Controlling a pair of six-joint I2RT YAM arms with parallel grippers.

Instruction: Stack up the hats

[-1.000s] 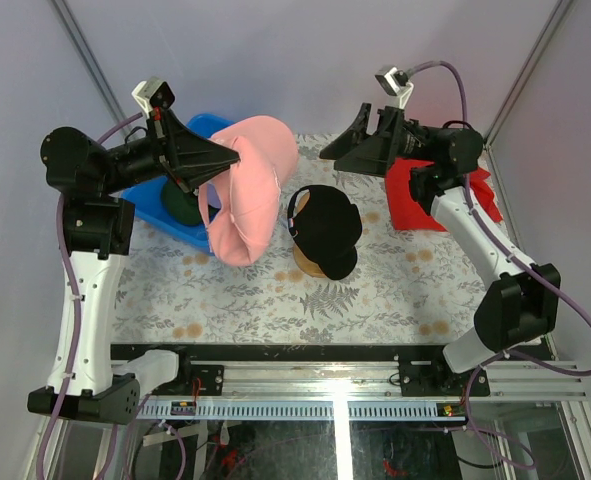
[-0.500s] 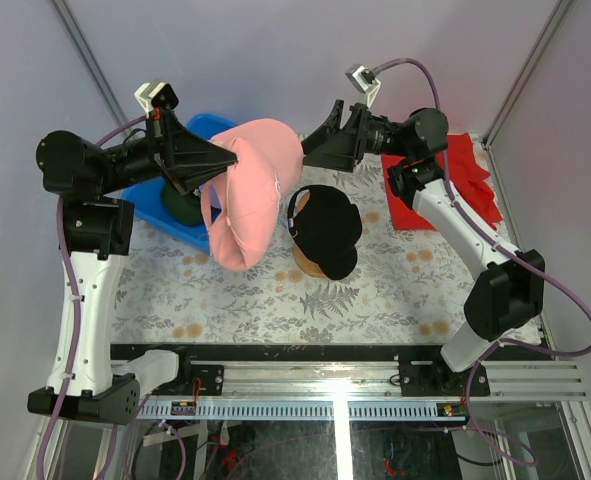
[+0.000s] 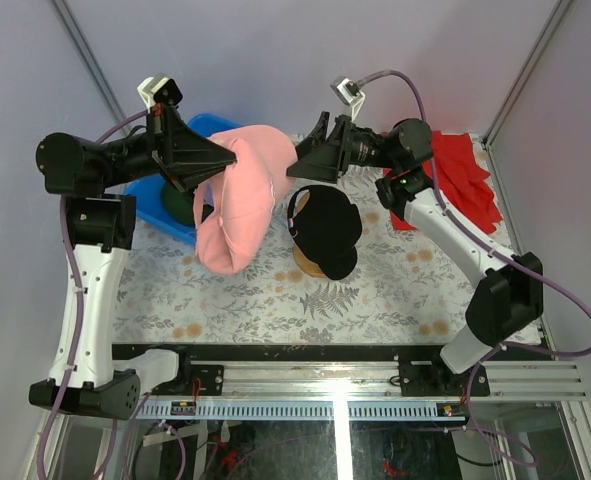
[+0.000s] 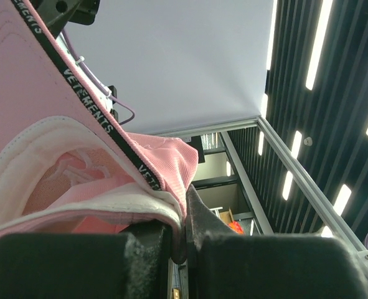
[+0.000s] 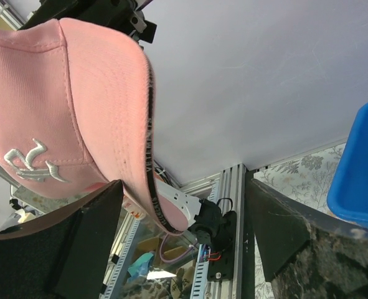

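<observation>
Fingers of the left gripper (image 4: 179,227) are clamped together on the rim of the pink cotton baseball cap (image 3: 240,200), pinching the edge with its black lettered band and white inner lining. The cap hangs in the air left of centre in the overhead view, crown drooping towards the table, just beside the black baseball cap (image 3: 325,225) that sits on the round wooden stand (image 3: 310,265) in the middle. The right gripper (image 5: 184,190) faces the pink cap from the other side with its fingers spread wide apart; the cap's banded edge dips to the mouth of that gap, not yet between the pads as far as I can tell. A dark green cap (image 3: 182,207) lies in the blue plastic bin (image 3: 207,124) at upper left, and a red cloth (image 3: 465,180) lies at upper right.

The step in hand looks like a two-handed grip for setting the pink cap over the black one. To do it well, the right gripper should close on the rim opposite the left's hold, not on the soft crown, so the opening stays stretched. Then both should turn the opening downward, line brim over brim, and lower together before either lets go.
</observation>
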